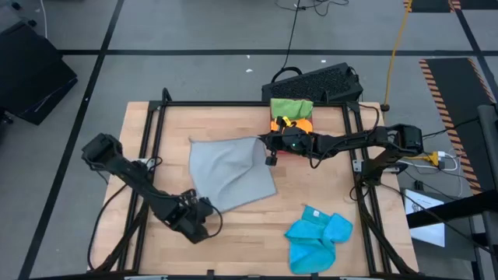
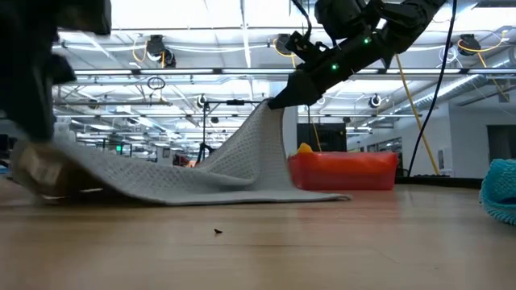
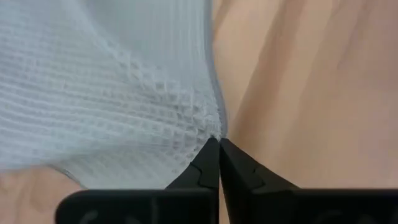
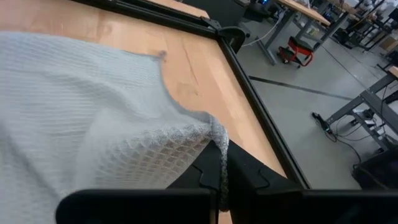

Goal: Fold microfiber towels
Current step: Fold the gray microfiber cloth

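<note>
A grey microfiber towel (image 1: 229, 175) lies spread on the middle of the wooden table. My right gripper (image 1: 266, 143) is shut on its far right corner, held up above the table. My left gripper (image 1: 202, 207) is shut at the towel's near left corner, low by the tabletop. From the raised corner the cloth slopes down to the table (image 2: 242, 173). A crumpled blue towel (image 1: 317, 237) lies near the front right. Green (image 1: 291, 106) and orange (image 1: 299, 123) towels sit in a red tray (image 2: 343, 171) at the far edge. My left gripper pinches the grey towel's edge (image 3: 214, 127) at its near left corner, just at the fingertips (image 3: 208, 158). The fingers slant steeply down from the near left. The cloth beyond the hold lies on the table. My right gripper pinches the towel's far right corner (image 4: 214, 134) between its two fingers, coming nearly level from the table's right side. The corner is lifted clear (image 2: 270, 109), and the cloth hangs from it in a slack slope down to the table.
A black case (image 1: 319, 80) lies behind the tray, beyond the table's far edge. A black frame rail (image 4: 249, 93) runs along the table's sides. Bare wood shows in front of the grey towel and at the table's left.
</note>
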